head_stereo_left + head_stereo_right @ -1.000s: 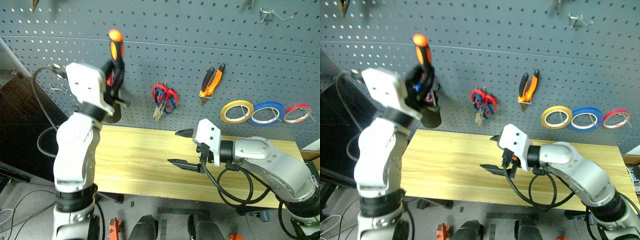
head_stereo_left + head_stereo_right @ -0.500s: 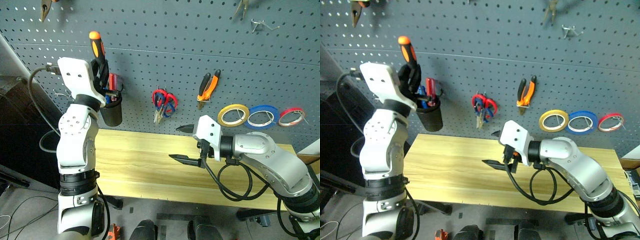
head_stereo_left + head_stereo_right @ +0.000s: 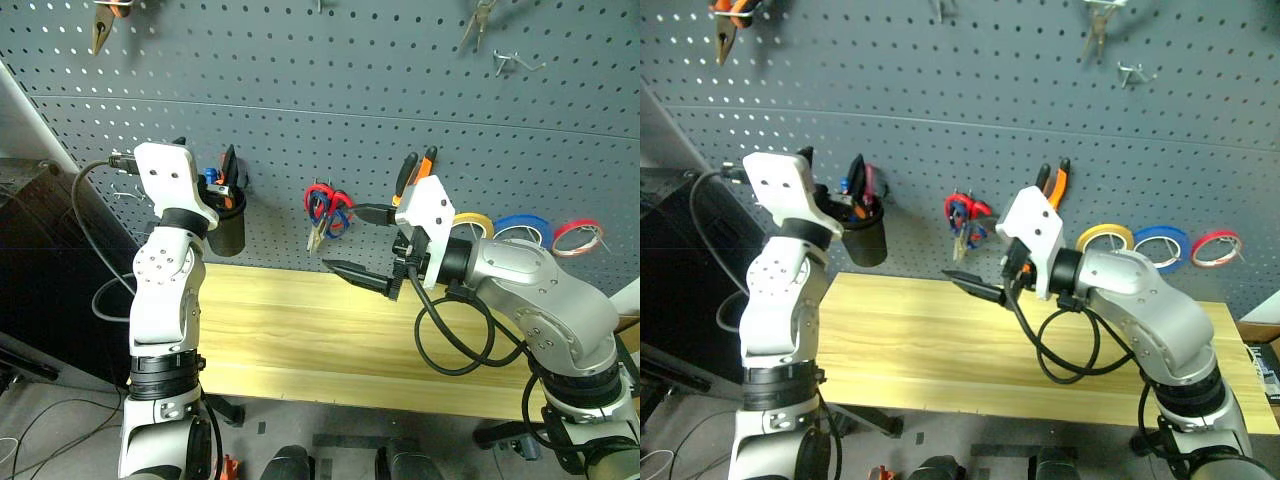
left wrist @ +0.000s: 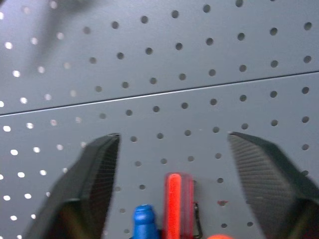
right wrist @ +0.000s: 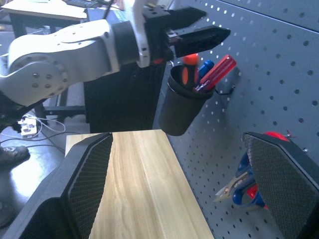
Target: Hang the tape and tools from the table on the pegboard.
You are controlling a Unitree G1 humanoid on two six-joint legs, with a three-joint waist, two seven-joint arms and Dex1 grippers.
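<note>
Left eye view: the table [image 3: 290, 330], pale yellow wood with grain, stands bare against the pegboard [image 3: 300, 90], a dark grey panel of small holes that closes off the far side. On the board, left to right: a black cup [image 3: 224, 222] holding the orange-and-black screwdriver [image 3: 227, 165]; the dark blue scissors [image 3: 335, 218] hung together with a red-handled pair [image 3: 322, 198]; the pliers [image 3: 412, 170], partly behind the right arm; the yellow tape [image 3: 478, 220]; a blue tape ring [image 3: 522, 227]; a red tape ring [image 3: 577, 236]. More pliers and hooks hang along the top edge. Left hand [image 3: 205, 178] is at the cup's rim. Right hand [image 3: 365, 245] is raised over the table, fingers spread wide and empty. Grey floor with cables lies below.

Right eye view: same scene; the yellow tape [image 3: 1105, 238] shows more fully beside the arm.

Left wrist view: both fingers [image 4: 97, 172] wide apart, nothing between them; red and blue screwdriver handle tops [image 4: 174, 204] just ahead against the board.

Right wrist view: the cup's contents from the side, a dark cabinet and a further workbench behind the left arm.
</note>
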